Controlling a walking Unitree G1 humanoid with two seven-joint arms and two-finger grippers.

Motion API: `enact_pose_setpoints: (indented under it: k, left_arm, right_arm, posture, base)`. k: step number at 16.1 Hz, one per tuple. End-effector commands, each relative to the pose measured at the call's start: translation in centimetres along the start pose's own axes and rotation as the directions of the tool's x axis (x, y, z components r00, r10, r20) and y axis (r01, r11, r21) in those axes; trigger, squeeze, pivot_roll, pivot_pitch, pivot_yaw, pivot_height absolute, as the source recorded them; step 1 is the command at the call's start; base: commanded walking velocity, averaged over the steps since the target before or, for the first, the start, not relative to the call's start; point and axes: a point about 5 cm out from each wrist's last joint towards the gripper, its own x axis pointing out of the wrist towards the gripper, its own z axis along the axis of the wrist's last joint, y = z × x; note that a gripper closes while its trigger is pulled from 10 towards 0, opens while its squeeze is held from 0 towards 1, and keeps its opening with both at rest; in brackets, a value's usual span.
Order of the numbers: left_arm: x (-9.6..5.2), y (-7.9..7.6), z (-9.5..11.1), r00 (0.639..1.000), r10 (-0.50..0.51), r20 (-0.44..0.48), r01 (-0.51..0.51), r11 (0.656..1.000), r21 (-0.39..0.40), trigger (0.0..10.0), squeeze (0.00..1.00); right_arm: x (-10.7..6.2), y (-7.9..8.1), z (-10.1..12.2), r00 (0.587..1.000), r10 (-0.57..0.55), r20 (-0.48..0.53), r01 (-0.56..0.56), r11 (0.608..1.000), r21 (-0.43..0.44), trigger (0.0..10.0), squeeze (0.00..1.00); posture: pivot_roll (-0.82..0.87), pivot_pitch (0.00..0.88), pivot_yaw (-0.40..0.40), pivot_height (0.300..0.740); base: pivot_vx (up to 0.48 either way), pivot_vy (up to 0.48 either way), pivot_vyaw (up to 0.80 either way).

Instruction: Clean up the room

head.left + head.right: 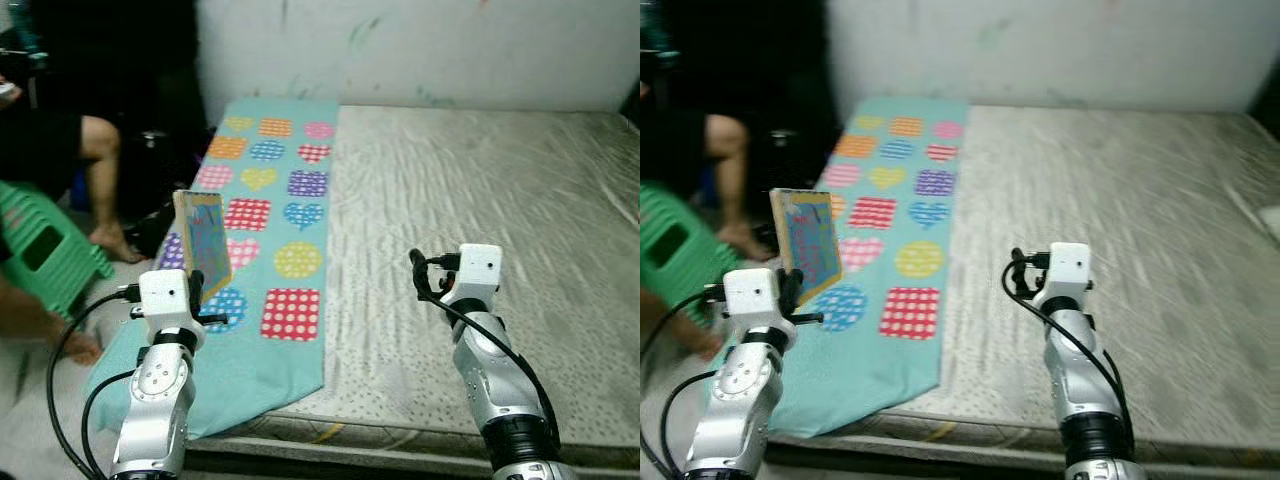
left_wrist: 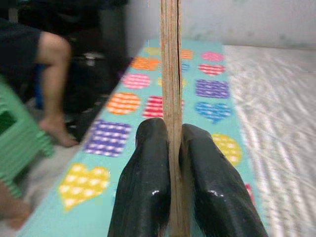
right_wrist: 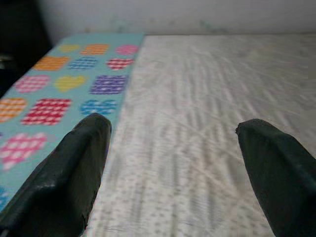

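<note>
A wide bare mattress with a pale grey quilted cover [image 1: 480, 220] lies against a white wall, and along its left edge runs a turquoise mat printed with coloured hearts, circles and squares [image 1: 275, 215]. Beside the bed sits a person, a bare leg [image 1: 100, 180] showing, next to a green plastic stool [image 1: 45, 250] on the floor.

The left end effector [image 2: 170, 163] has its 2 black fingers pressed together on a thin, flat wooden board with a tan frame and blue-patterned face [image 1: 203, 240], pinching it by its lower edge. The board stands upright directly above the end effector and out over the near part of the turquoise mat, clear of its surface.

The right end effector [image 3: 173, 163] hovers well above the mattress with its 2 fingers spread wide and nothing between them; the mat's edge lies just to its left and bare quilting ahead of it.

As for progress, the board appears to be picked up and in hand, so lifting is done. Carrying it to wherever it belongs and setting it down is left. No storage spot is visible, so the destination cannot be told.
</note>
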Motion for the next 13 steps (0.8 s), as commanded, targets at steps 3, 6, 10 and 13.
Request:
enact_pose_setpoints:
  k: [3,6,10,13]
  left_arm:
    - [0.28,-0.25,0.60,1.000,0.000,0.015,0.000,1.000,-0.003,10.0,0.00]
    - [0.05,-0.48,0.72,1.000,-0.011,0.022,0.011,1.000,-0.011,10.0,0.00]
    - [-0.22,-0.54,0.64,1.000,-0.020,0.013,0.021,0.999,-0.040,10.0,0.00]
    - [-0.27,-0.82,0.64,0.999,-0.034,0.011,0.034,0.998,-0.048,10.0,0.00]
  right_arm:
    - [-0.19,-0.10,0.29,1.000,-0.008,0.003,0.008,1.000,-0.006,10.0,0.00]
    - [-0.25,-0.07,0.26,1.000,-0.008,0.001,0.008,1.000,-0.006,10.0,0.00]
    - [-0.42,0.05,0.21,1.000,-0.011,0.002,0.011,1.000,-0.001,10.0,0.00]
    - [-0.49,0.02,0.16,1.000,-0.015,0.001,0.015,1.000,0.004,10.0,0.00]
  posture:
    - [-0.09,0.042,0.022,0.740]
    - [-0.09,0.049,0.021,0.740]
    - [-0.08,0.059,0.021,0.740]
    - [-0.08,0.065,0.021,0.740]
  base:
    - [0.000,0.000,-0.79]
    - [0.000,0.000,-0.79]
    - [0.000,0.000,-0.79]
    - [0.000,0.000,-0.79]
